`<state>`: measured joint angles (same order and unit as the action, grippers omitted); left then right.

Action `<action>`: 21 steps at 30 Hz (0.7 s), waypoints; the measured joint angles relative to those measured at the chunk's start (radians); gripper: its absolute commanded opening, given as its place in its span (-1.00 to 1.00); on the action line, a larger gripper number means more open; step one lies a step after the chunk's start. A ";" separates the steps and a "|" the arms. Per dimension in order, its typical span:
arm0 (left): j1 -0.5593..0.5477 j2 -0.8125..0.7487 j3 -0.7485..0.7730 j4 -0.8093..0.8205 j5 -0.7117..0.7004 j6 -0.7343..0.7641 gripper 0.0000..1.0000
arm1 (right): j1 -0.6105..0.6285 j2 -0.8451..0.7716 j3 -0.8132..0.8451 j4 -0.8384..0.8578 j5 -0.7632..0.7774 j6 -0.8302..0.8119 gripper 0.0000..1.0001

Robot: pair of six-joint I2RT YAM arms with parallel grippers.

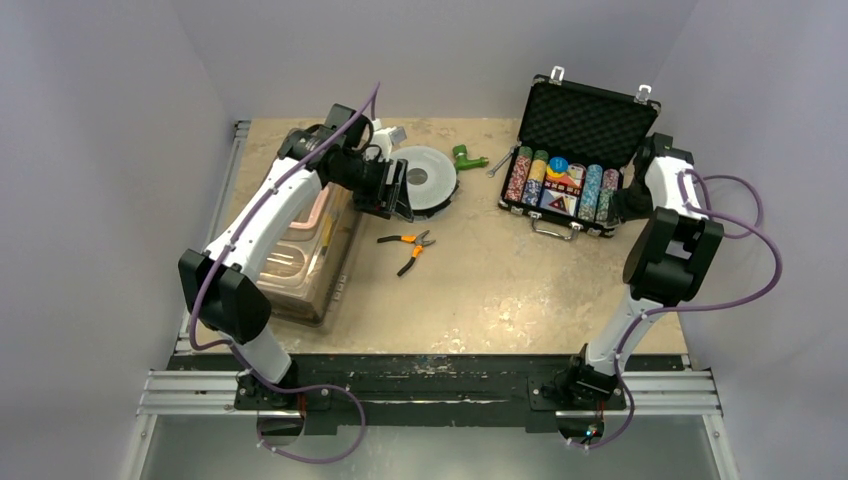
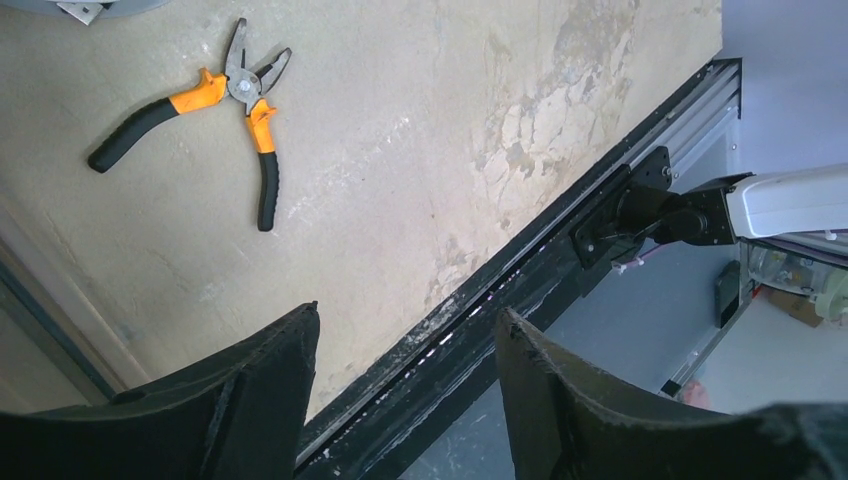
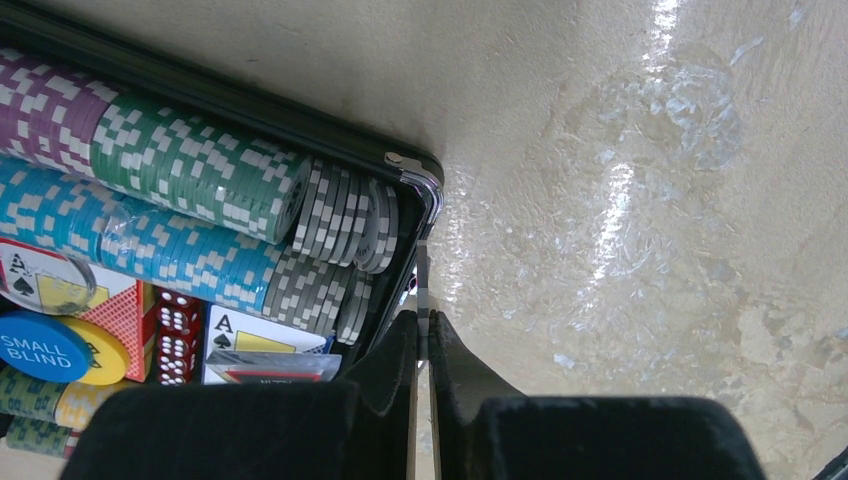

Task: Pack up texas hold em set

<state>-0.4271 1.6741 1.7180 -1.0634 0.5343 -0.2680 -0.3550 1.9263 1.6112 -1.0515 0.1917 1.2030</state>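
The black briefcase (image 1: 585, 118) of the texas hold em set lies open at the back right, lid up. It holds multicoloured chip rows (image 1: 560, 185). In the right wrist view I see green chips (image 3: 190, 165), grey chips (image 3: 345, 215), a card deck (image 3: 255, 340), red dice (image 3: 175, 335) and a blue "small blind" button (image 3: 40, 345). My right gripper (image 3: 423, 318) hangs just outside the case's right corner (image 3: 415, 170), shut on a thin grey-and-white chip (image 3: 423, 285) held edge-on. My left gripper (image 2: 405, 320) is open and holds nothing, hovering beside the grey disc spool (image 1: 425, 178).
A clear plastic bin (image 1: 300, 250) sits under the left arm. Orange-handled pliers (image 1: 408, 243) lie mid-table, seen too in the left wrist view as pliers (image 2: 225, 100). A green tool (image 1: 465, 157) and a small wrench (image 1: 500, 163) lie near the case.
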 measured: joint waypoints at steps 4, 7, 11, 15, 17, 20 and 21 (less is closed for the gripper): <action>0.005 0.007 0.009 0.000 0.005 0.000 0.24 | 0.000 0.000 0.000 0.009 -0.002 0.006 -1.00; 0.006 0.007 0.012 0.000 0.008 0.000 0.24 | 0.000 0.001 0.000 0.016 -0.007 0.012 -1.00; 0.006 0.007 0.013 -0.001 0.008 0.000 0.24 | -0.002 0.007 0.000 0.020 -0.012 0.021 -1.00; 0.006 0.007 0.013 -0.001 0.008 0.000 0.24 | -0.006 0.014 0.000 0.021 -0.017 0.025 -1.00; 0.007 0.007 0.013 -0.001 0.008 0.000 0.24 | -0.008 0.015 -0.001 0.022 -0.020 0.027 -1.00; 0.007 0.007 0.013 -0.002 0.007 0.000 0.24 | -0.008 0.016 -0.003 0.027 -0.026 0.032 -1.00; 0.007 0.007 0.013 -0.002 0.007 0.000 0.24 | -0.008 0.016 -0.003 0.029 -0.027 0.035 -1.00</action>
<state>-0.4198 1.6814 1.7306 -1.0649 0.5415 -0.2680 -0.3626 1.9419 1.6077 -1.0229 0.1646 1.2381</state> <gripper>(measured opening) 0.622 0.019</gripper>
